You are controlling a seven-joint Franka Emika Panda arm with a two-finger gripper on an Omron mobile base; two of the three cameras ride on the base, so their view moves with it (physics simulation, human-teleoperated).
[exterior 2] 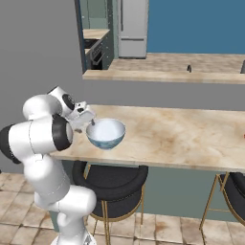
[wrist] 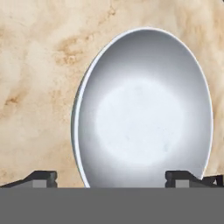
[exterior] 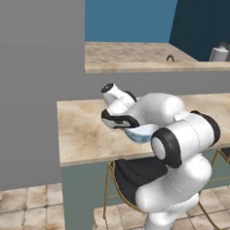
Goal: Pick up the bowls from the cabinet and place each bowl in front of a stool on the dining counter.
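Observation:
The white bowl with the blue pattern [exterior 2: 105,133] stands upright on the dining counter [exterior 2: 182,139], directly above a black stool [exterior 2: 112,179]. My gripper [exterior 2: 89,122] hovers at the bowl's left rim, tilted down towards it. In the hand view the bowl [wrist: 144,113] lies ahead of my gripper [wrist: 111,177], whose jaws stand wide apart and hold nothing. From the left base view, my arm hides most of the bowl [exterior: 139,134] and part of the stool [exterior: 137,170]. The cabinet is in the background.
A second stool [exterior 2: 237,186] stands under the counter's right end. Behind the counter runs another marble worktop with a dark faucet [exterior 2: 189,68], and a steel fridge [exterior 2: 132,26] stands beyond it. A grey wall [exterior: 31,81] closes the left side.

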